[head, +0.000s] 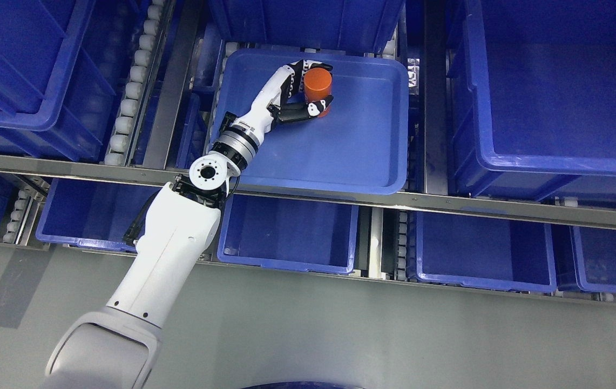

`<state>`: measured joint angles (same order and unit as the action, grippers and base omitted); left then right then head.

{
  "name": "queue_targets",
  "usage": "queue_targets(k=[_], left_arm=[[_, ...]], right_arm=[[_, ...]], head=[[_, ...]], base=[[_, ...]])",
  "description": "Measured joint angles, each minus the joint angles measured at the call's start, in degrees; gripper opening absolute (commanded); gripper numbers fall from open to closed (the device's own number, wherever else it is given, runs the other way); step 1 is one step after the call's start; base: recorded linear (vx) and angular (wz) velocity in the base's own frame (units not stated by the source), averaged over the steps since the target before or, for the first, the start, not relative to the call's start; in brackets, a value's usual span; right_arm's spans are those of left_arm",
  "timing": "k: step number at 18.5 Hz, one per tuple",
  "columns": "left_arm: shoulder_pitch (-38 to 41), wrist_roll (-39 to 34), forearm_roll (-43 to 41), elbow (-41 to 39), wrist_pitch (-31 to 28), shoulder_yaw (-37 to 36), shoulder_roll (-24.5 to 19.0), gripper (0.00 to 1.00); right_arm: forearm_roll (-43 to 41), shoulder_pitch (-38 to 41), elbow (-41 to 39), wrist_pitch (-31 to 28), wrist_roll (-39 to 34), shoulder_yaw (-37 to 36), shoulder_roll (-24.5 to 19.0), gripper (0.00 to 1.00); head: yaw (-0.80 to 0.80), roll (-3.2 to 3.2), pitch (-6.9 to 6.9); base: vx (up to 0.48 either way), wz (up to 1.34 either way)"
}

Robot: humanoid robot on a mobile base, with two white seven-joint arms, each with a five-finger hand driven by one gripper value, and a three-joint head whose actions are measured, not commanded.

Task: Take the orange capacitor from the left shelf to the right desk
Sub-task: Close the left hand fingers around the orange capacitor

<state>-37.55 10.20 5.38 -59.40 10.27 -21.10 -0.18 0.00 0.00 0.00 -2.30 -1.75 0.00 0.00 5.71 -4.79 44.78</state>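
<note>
An orange cylindrical capacitor [318, 86] stands upright in the far middle part of a shallow blue tray [351, 146] on the shelf. My left hand [310, 86] reaches into the tray from the lower left, its black and white fingers [318, 108] curled round the capacitor from both sides. The white left arm [173, 237] crosses the shelf's metal front rail. The right arm does not show.
Deep blue bins [556, 81] stand left, right and behind the tray on roller tracks [129, 92]. A lower shelf level holds several more blue bins [291, 232]. A metal rail [448, 202] runs across in front; grey floor [340, 329] lies below.
</note>
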Motion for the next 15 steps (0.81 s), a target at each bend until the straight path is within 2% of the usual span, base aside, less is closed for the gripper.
queue_targets(k=[7, 15], left_arm=[[-0.2, -0.1, 0.8, 1.8, 5.6, 0.1, 0.1, 0.00], [-0.5, -0.1, 3.3, -1.2, 6.7, 2.0, 0.1, 0.00]], right_arm=[[0.0, 0.0, 0.0, 0.0, 0.0, 0.0, 0.0, 1.00], [0.0, 0.0, 0.0, 0.0, 0.0, 0.0, 0.0, 1.00]], head=[[0.00, 0.00, 0.00], [0.00, 0.00, 0.00]], base=[[0.000, 0.00], [0.000, 0.00]])
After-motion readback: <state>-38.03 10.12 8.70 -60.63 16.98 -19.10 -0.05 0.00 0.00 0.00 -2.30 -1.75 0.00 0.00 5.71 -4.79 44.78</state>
